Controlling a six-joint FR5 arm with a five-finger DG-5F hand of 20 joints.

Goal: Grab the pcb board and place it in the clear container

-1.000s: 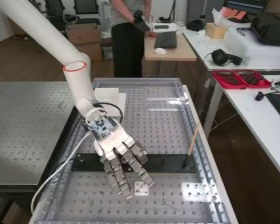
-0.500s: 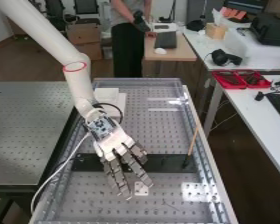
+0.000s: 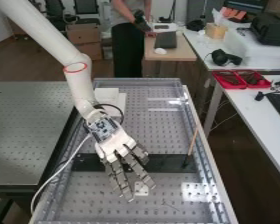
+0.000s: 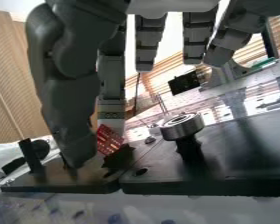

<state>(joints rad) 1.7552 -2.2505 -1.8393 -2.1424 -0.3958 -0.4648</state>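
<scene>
Dark grey hand point(image 3: 114, 142): at the end of the white arm point(image 3: 47, 32), above the holed bench top point(image 3: 157, 205), open, its fingers near straight and a little spread, with nothing seen in its hold
Thumb point(image 4: 71, 105): hanging long in the wrist view, apart from the fingers point(image 4: 197, 42)
Red board point(image 4: 110, 140): a small piece with rows of holes, likely the pcb board, near the thumb's tip in the wrist view; whether it touches the thumb I cannot tell
Metal ring point(image 4: 180, 126): under the fingers, on top of a short black post point(image 4: 190, 150)
Black strip point(image 3: 167, 162): running across the bench, passing under the hand's fingers
Small white plate point(image 3: 142, 188): flat on the bench, just beside the fingertips
Thin wooden stick point(image 3: 192, 141): at a slant beside the hand, toward the high view's right, its dark end over the strip
White blocks point(image 3: 107, 95): behind the hand, toward the bench's far end
Red trays point(image 3: 229, 80): well apart from the hand, on the side table point(image 3: 257, 122)
</scene>
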